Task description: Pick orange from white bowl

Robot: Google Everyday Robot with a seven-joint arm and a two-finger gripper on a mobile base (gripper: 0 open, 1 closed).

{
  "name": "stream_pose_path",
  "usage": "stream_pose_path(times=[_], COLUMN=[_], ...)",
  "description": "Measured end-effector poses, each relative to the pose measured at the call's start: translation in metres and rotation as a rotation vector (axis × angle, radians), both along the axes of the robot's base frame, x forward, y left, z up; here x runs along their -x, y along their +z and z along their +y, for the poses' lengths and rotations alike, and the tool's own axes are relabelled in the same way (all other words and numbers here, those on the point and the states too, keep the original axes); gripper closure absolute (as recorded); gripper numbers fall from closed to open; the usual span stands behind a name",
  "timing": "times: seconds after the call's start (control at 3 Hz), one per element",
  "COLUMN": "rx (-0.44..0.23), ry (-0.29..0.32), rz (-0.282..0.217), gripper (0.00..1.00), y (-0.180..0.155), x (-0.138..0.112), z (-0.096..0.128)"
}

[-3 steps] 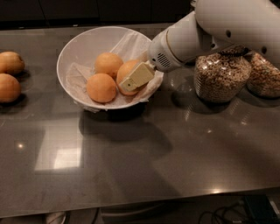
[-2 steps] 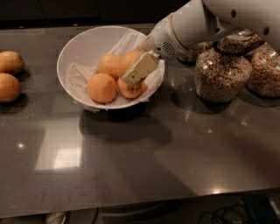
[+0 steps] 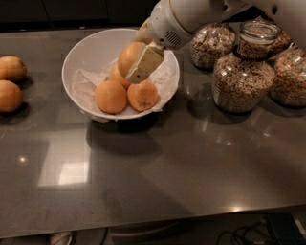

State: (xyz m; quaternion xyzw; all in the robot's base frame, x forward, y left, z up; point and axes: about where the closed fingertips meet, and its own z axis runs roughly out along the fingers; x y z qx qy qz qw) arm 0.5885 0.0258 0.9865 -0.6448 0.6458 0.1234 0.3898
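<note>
The jaws of the gripper (image 3: 136,66) are closed on one orange (image 3: 128,53). They are spread only as wide as the fruit. The near, cream-coloured finger (image 3: 143,64) lies flat across the right side of the orange and slants down to the left. The opposite finger is hidden behind the fruit.

The orange is held over the white bowl (image 3: 72,56), inside the line of its rim and toward its far right part. Whether it touches the fruit beneath it cannot be determined.

Three more oranges rest in the bowl on crumpled white paper (image 3: 86,86): one front left (image 3: 110,96), one front right (image 3: 142,95), and one partly covered behind them (image 3: 115,75).

The white arm (image 3: 191,14) enters from the far right corner of the bench (image 3: 181,167) and angles down to the bowl.

The bowl stands near the far edge of the bench, left of centre. Two loose oranges (image 3: 10,82) lie at the left edge, well apart from the bowl. Glass jars (image 3: 244,72) of cereal are grouped toward the far right corner, just beside the bowl.
</note>
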Motion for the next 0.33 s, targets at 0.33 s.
stream_pose_path(times=[0.33], rx=[0.000], ry=[0.000], rz=[0.000], gripper=[1.00], y=[0.0000], x=[0.0000], z=[0.0000])
